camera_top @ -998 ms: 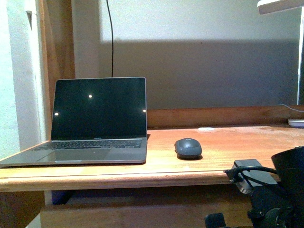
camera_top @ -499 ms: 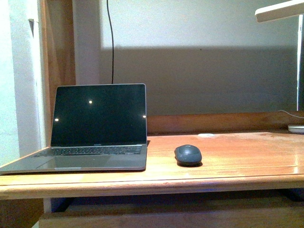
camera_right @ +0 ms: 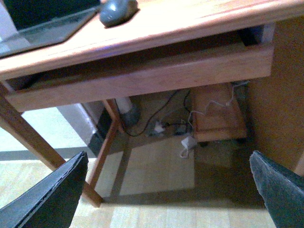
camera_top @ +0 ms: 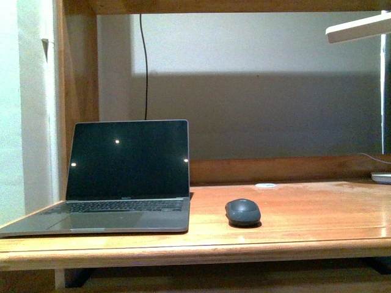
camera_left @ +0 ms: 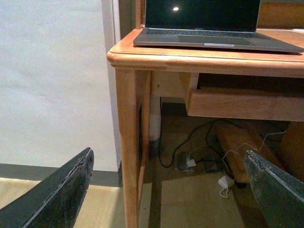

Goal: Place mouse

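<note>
— Any writing or brand marks you can read?

— Only a faint strip of lettering under the screen of the open grey metal laptop point(camera_top: 122, 183), too small to make out. Nothing legible on the small dark grey domed mouse point(camera_top: 242, 212) either.

— Where does the mouse sit?

— On the top of the reddish-brown wooden desk point(camera_top: 317, 213), just beside the laptop's right edge but apart from it, near the front edge of the desk. Nothing is touching it. The right wrist view catches it too, at the laptop's corner.

— Count things for me.

— One laptop, screen dark with three small light reflections. One mouse. One small flat white disc point(camera_top: 265, 185) behind the mouse, towards the back rail. One thin black cable point(camera_top: 145, 67) hanging down the grey wall behind the laptop. One white lamp arm point(camera_top: 359, 27) at the upper right, with part of a white base point(camera_top: 382, 177) at the desk's right end. Under the desk, the wrist views show a shallow wooden drawer point(camera_left: 242, 102) and a tangle of cables and white plugs on the floor.

— And the grippers?

— The left gripper point(camera_left: 171, 190) and right gripper point(camera_right: 166, 190) each hang below desk height over the floor, with the two black fingers spread wide apart and nothing between them.
</note>
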Motion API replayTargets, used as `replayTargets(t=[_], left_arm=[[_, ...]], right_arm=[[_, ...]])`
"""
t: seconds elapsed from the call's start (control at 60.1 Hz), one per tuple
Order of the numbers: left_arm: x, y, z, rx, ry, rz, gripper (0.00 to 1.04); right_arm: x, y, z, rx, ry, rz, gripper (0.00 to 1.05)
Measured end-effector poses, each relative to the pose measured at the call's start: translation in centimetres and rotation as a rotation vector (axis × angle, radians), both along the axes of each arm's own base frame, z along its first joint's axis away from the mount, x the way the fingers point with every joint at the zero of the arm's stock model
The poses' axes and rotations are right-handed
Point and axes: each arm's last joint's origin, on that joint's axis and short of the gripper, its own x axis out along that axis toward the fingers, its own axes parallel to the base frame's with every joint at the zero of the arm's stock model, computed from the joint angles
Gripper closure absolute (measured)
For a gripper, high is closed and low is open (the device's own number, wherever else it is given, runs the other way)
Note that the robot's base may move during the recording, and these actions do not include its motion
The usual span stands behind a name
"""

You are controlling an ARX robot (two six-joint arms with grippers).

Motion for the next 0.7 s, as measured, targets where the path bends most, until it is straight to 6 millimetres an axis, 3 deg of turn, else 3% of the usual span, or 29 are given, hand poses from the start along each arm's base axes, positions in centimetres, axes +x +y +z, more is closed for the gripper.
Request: replayTargets(t=[0.133, 0.216, 0.283, 0.666, 0.699], left_arm=[[0.0, 0.0, 0.0, 0.0, 0.0, 0.0, 0.07], [0.0, 0.0, 0.0, 0.0, 0.0, 0.0, 0.07], [0.0, 0.0, 0.0, 0.0, 0.0, 0.0, 0.07], [0.0, 0.0, 0.0, 0.0, 0.0, 0.0, 0.07], [0.0, 0.0, 0.0, 0.0, 0.0, 0.0, 0.07]], right_arm=[[-1.1, 0.4, -0.1, 0.044, -0.034, -0.022, 0.03], [-1.2, -0.1, -0.8, -0.076, -0.148, -0.237, 0.17], [-1.2, -0.7, -1.3, -0.149, -0.165, -0.297, 0.27], [-1.2, -3.0, -2.4, -0.238, -0.19, -0.313, 0.94], [-1.2, -3.1, -2.7, -0.24, -0.193, -0.311, 0.96]])
